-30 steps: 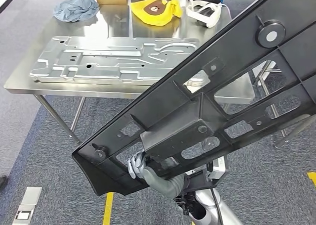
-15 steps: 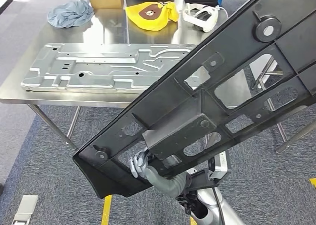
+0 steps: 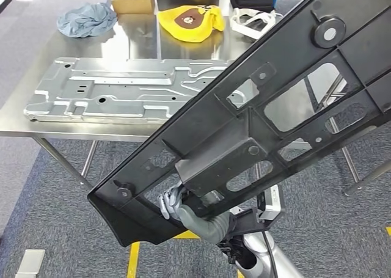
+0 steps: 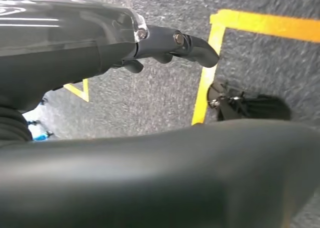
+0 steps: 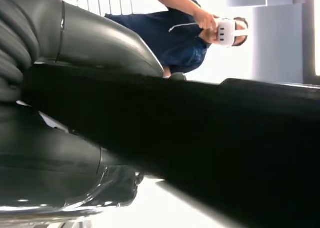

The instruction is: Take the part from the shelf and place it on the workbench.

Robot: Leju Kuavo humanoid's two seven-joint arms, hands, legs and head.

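We carry the long black part (image 3: 258,119) tilted above the carpeted floor (image 3: 55,229), just short of the steel tabletop (image 3: 138,36). Our right robot hand (image 3: 171,203) grips its underside, fingers curled around a rib. Our left robot hand (image 4: 166,45) hangs over the floor with fingers extended, holding nothing. A stamped metal panel (image 3: 124,88) lies on the tabletop.

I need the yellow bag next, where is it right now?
In the head view, the yellow bag lies at the far edge of the steel table, between the blue cloth and the white headset.
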